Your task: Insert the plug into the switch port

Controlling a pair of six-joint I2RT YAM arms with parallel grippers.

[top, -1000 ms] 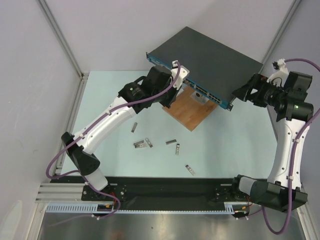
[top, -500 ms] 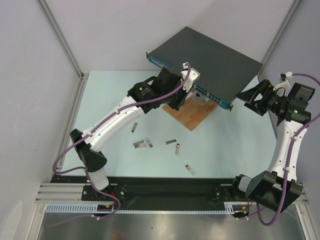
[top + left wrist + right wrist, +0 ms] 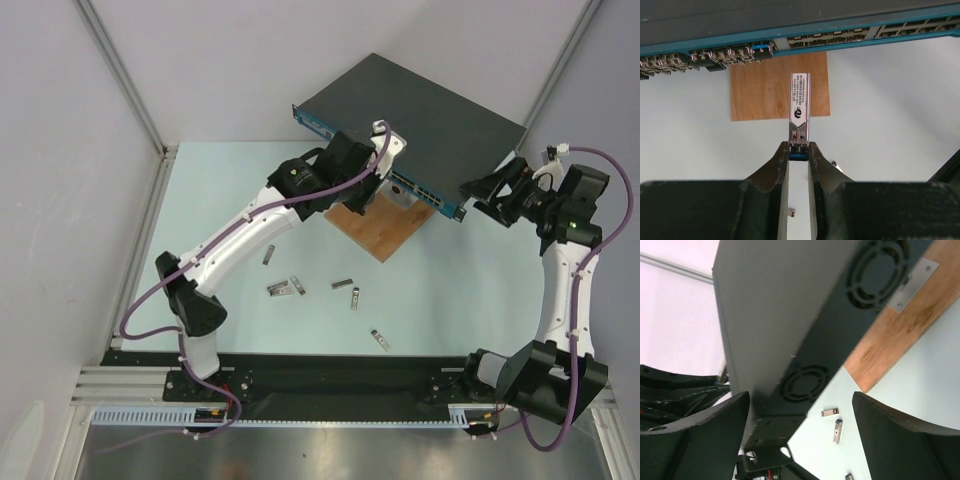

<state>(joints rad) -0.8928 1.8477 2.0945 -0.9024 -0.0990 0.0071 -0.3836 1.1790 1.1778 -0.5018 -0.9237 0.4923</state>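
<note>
The switch [image 3: 420, 110] is a flat dark grey box resting tilted on a wooden board [image 3: 385, 228], with its blue front strip [image 3: 400, 180] facing the arms. My left gripper [image 3: 378, 168] is shut on the blue rear end of a silver plug [image 3: 800, 107]. In the left wrist view the plug points at the strip of sockets [image 3: 830, 37], with a gap between its tip and the sockets. My right gripper [image 3: 482, 190] is open. Its fingers [image 3: 695, 435] stand on either side of the switch's right end [image 3: 790, 330], where two fan grilles show.
Several loose silver plugs lie on the pale table, such as one [image 3: 285, 289] at the left, one [image 3: 343, 284] at the centre and one [image 3: 380, 340] nearer the bases. Three of them show in the right wrist view [image 3: 838, 431]. Grey walls with aluminium rails close the sides.
My left gripper has moved right with the plug, along the switch's front strip. My right arm drew back a little, then returned to the switch's right corner, jaws open.
</note>
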